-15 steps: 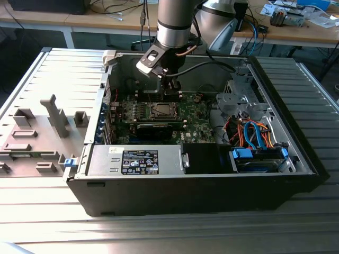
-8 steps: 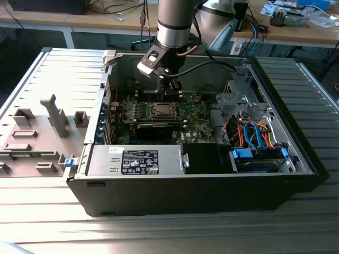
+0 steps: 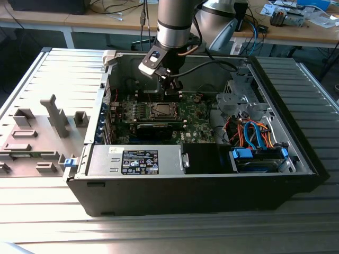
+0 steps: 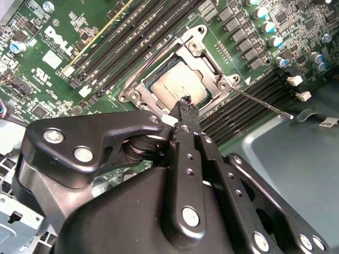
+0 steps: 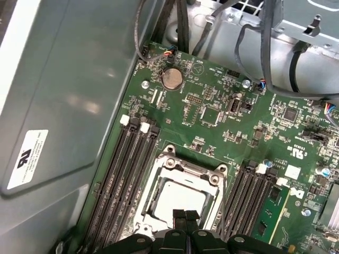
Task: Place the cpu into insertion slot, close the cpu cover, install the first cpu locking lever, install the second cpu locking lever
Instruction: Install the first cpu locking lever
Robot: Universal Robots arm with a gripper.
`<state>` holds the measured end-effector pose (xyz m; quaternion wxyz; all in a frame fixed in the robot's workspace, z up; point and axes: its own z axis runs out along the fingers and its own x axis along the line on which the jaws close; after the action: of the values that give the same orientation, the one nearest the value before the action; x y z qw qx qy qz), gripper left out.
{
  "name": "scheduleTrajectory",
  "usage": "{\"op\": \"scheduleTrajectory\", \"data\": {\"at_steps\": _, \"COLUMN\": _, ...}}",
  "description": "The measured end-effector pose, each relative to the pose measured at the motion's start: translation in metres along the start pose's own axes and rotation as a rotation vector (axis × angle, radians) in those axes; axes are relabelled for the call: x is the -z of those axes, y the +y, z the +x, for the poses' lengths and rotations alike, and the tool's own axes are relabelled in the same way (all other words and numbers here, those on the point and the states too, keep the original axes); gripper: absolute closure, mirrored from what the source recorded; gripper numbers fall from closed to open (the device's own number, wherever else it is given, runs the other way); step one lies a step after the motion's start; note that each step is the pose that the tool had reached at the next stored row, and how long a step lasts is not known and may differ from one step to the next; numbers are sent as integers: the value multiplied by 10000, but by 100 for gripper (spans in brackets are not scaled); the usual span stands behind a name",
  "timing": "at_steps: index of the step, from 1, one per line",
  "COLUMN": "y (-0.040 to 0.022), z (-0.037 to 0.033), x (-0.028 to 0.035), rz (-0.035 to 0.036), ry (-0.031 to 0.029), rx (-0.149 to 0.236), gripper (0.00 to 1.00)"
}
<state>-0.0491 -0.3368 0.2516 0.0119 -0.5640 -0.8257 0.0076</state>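
— How far has the work been carried?

— The cpu (image 5: pixel 177 198) is seen seated in the slot (image 3: pixel 154 111), directly under the pincer (image 4: pixel 185 101). The cover (image 5: pixel 157 185) appears to lie flat around it, so the first two steps are judged done.

— And the levers?

— One lever (image 4: pixel 263 103) is seen as a thin rod slanting away from the slot, just beyond the pincer tips. It is judged not yet latched. The other cannot be made out, so both lever steps are taken as left to do.

— How is the pincer set?

— It is pressed together, with nothing pinched in it. It is poised just above the cover. Whether contact is made cannot be told.

— What is found around it, taken from the exterior view's left?

— Well out to one side of the pincer, a grey panel (image 3: pixel 58 84) is laid flat on the ribbed metal table (image 3: pixel 159 233). The open case (image 3: pixel 185 193) is set beside it, with the green board (image 5: pixel 212 114) lying below the pincer. On the pincer's other side, orange and blue cables (image 3: pixel 254 135) are bundled inside the case. Behind the pincer, cluttered back tables (image 3: pixel 106 24) are lined up across the room.
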Motion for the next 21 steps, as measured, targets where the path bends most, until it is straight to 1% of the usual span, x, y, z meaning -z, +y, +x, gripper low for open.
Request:
{"op": "scheduleTrajectory", "data": {"at_steps": 5, "y": 0, "z": 0, "x": 0, "rz": 3, "ry": -6, "rx": 238, "gripper": 89}}
{"op": "scheduleTrajectory", "data": {"at_steps": 8, "y": 0, "z": 0, "x": 0, "rz": 6, "ry": -13, "rx": 494, "gripper": 89}}
{"op": "scheduleTrajectory", "data": {"at_steps": 17, "y": 0, "z": 0, "x": 0, "rz": 11, "ry": -24, "rx": 939, "gripper": 89}}
{"op": "scheduleTrajectory", "data": {"at_steps": 19, "y": 0, "z": 0, "x": 0, "rz": 13, "ry": -30, "rx": 1166, "gripper": 89}}
{"op": "scheduleTrajectory", "data": {"at_steps": 21, "y": 0, "z": 0, "x": 0, "rz": 15, "ry": -33, "rx": 1273, "gripper": 89}}
